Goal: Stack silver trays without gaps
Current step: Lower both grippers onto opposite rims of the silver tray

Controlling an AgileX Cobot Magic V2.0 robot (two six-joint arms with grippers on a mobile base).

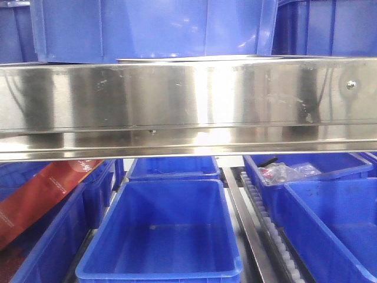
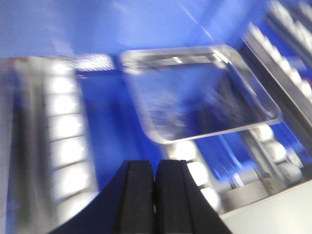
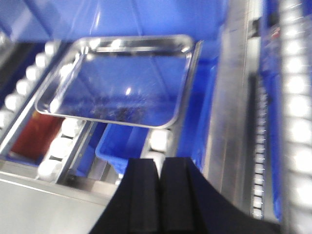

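Observation:
A silver tray (image 2: pixel 200 92) lies on the roller track in the left wrist view, ahead and to the right of my left gripper (image 2: pixel 156 168), which is shut and empty; the view is blurred. A silver tray (image 3: pixel 122 80) shows in the right wrist view, resting on the white rollers ahead and to the left of my right gripper (image 3: pixel 160 165), also shut and empty. I cannot tell whether both views show the same tray. In the front view only a thin silver edge (image 1: pixel 194 58) shows above the steel rail (image 1: pixel 188 106); neither gripper shows there.
Blue bins fill the shelves: one open bin (image 1: pixel 165 230) below the rail, another with plastic-bagged items (image 1: pixel 294 172) at right, a red package (image 1: pixel 41 197) at left. White roller tracks (image 2: pixel 66 131) and steel side rails (image 3: pixel 234 97) flank the trays.

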